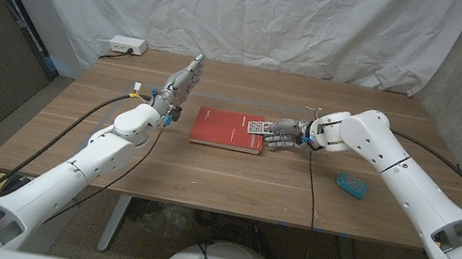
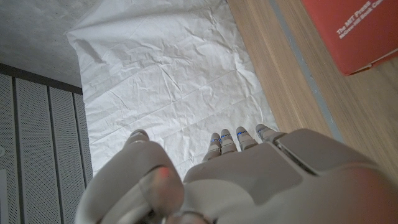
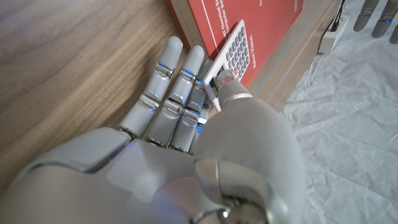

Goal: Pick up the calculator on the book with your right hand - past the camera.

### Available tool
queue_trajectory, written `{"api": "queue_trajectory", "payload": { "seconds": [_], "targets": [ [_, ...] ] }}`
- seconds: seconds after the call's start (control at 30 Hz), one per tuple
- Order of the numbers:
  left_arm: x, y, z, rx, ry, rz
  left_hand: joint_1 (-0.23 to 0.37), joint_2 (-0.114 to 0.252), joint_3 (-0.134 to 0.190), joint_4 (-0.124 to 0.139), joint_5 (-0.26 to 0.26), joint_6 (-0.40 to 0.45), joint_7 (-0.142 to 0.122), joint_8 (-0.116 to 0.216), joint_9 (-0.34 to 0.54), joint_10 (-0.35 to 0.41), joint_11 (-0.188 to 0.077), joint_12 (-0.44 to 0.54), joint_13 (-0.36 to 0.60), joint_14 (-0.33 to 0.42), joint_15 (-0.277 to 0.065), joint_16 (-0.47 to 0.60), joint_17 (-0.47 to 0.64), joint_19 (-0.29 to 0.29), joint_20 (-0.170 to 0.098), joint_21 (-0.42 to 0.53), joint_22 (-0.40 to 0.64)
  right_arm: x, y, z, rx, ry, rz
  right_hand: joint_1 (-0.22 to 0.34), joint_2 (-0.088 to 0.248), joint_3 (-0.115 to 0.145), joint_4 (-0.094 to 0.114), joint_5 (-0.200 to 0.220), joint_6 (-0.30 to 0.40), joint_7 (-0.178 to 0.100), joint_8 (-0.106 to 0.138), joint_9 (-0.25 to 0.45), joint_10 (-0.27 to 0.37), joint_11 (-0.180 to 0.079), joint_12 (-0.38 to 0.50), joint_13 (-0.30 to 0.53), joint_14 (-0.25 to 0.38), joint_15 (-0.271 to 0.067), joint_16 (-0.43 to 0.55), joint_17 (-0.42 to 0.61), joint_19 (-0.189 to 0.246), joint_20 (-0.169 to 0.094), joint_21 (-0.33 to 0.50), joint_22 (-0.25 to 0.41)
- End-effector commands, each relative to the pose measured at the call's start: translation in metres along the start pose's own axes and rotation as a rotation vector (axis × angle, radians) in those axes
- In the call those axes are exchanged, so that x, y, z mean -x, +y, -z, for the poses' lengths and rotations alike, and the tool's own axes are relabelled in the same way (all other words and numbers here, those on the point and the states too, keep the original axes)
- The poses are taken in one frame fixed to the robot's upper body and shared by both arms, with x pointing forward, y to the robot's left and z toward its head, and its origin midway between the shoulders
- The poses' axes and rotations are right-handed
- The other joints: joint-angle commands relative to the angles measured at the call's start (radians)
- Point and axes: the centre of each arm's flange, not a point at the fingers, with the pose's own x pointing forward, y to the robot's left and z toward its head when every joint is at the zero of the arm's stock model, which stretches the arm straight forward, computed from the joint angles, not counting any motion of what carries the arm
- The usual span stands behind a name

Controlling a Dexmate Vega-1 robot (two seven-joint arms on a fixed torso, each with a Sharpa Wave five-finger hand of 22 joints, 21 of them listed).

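My right hand (image 3: 186, 143) at right edge of red book (image 1: 227, 130), thumb on top of calculator (image 3: 234, 53), fingers (image 3: 163, 93) extended beneath its end. Pinch looks light, on one end only; cannot tell if fully closed. Calculator tilted, far end still over book cover, just beyond my fingertips.

Risks, my judgement: thin edge grip, calculator may pivot or slide out on lift; fingers may drag book along. Left hand (image 1: 179, 87) level, spread, holding nothing, well apart past book's other side.
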Motion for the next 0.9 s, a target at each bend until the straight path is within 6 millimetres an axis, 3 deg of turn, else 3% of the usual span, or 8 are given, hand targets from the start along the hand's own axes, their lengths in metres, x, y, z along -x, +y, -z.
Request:
{"api": "queue_trajectory", "payload": {
  "seconds": [0.03,0.6,0.9],
  "targets": [
    [0.002,0.001,-0.002,0.001,-0.008,0.004,0.006,0.003,-0.008,0.002,0.0,0.0,0.001,-0.002,0.002,-0.002,0.005,0.001,0.006,-0.002,0.01,-0.002,0.003,-0.027,-0.02,0.005,0.005,0.004,0.002,-0.003,-0.002,-0.012,0.001,0.014,-0.001,0.004,0.0,-0.004,0.009,-0.003,0.004,0.006,0.014,-0.004,0.003,0.002,0.009,-0.013,0.011,0.004,-0.005,-0.117,0.012,0.002],
    [0.007,0.0,-0.008,-0.02,-0.003,-0.001,0.007,0.005,-0.012,0.001,0.0,0.0,0.0,-0.002,0.002,-0.004,0.002,0.0,0.006,-0.002,0.008,-0.002,0.003,-0.026,-0.02,0.005,0.005,0.015,0.001,-0.005,-0.011,-0.05,0.006,0.035,0.002,0.003,0.002,-0.006,0.015,-0.005,0.004,0.009,0.026,-0.009,0.005,0.012,0.018,-0.023,0.022,0.013,-0.007,-0.122,0.036,0.004],
    [0.008,-0.001,-0.009,-0.016,-0.008,0.001,0.008,0.006,-0.014,0.001,-0.001,-0.001,0.0,-0.002,0.002,-0.005,0.003,0.0,0.006,-0.002,0.009,-0.002,0.003,-0.026,-0.021,0.005,0.005,0.02,0.001,-0.007,-0.015,-0.064,0.008,0.053,0.005,-0.007,0.006,-0.009,0.018,-0.005,0.002,0.013,0.07,-0.021,0.025,0.029,0.022,-0.029,0.044,0.038,-0.009,-0.126,0.061,0.008]
  ]
}}
